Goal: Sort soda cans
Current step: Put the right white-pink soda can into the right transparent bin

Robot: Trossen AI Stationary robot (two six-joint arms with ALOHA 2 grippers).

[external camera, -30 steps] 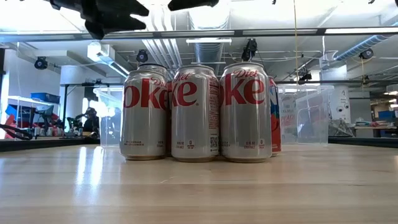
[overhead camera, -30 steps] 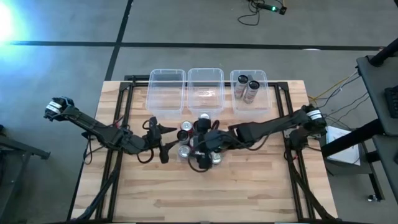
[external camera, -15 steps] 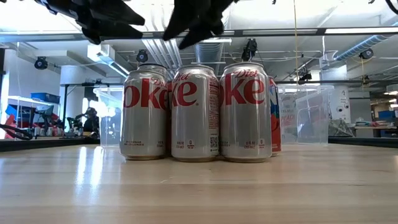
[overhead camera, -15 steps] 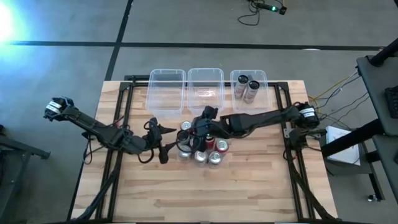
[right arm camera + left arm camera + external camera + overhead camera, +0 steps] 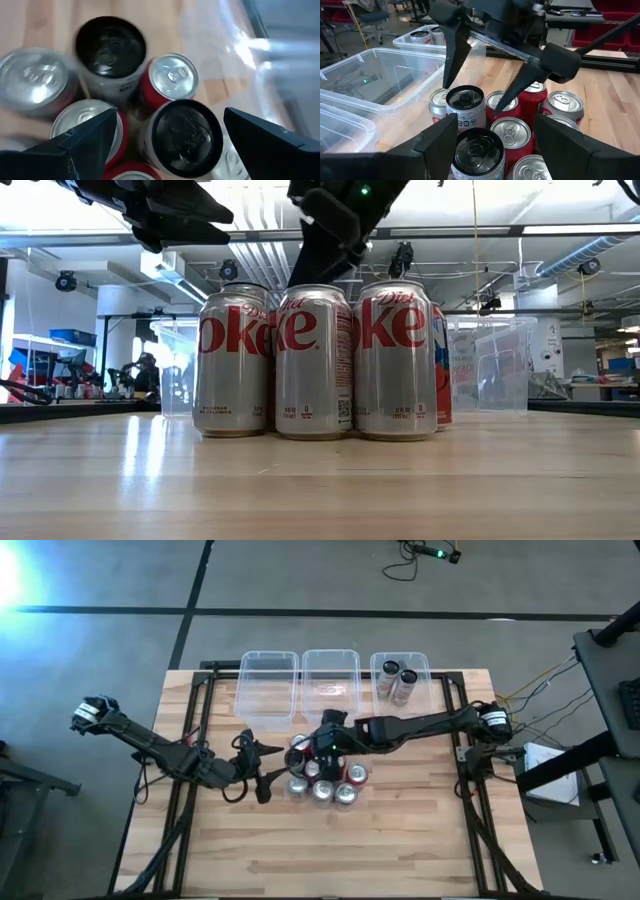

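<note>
Several soda cans [image 5: 325, 780] stand upright in a tight cluster at the table's middle, silver, red and black. From the low view, three silver ones [image 5: 313, 360] form the front row. My right gripper [image 5: 322, 747] hangs open over the cluster's far side. Its fingers [image 5: 452, 55] point down on either side of a black can [image 5: 187, 132] and are apart from it. My left gripper [image 5: 262, 772] waits open at the cluster's left side, with another black can [image 5: 480, 152] just ahead of its fingers.
Three clear plastic bins stand along the far edge: left [image 5: 268, 680], middle [image 5: 330, 680] and right [image 5: 400, 690]. The right one holds two cans [image 5: 397, 680]. Bare wood lies open toward the near edge [image 5: 330, 850].
My right gripper has travelled from above the cluster's near side toward the far edge and has come down over the black can. The cans have stayed where they were.
</note>
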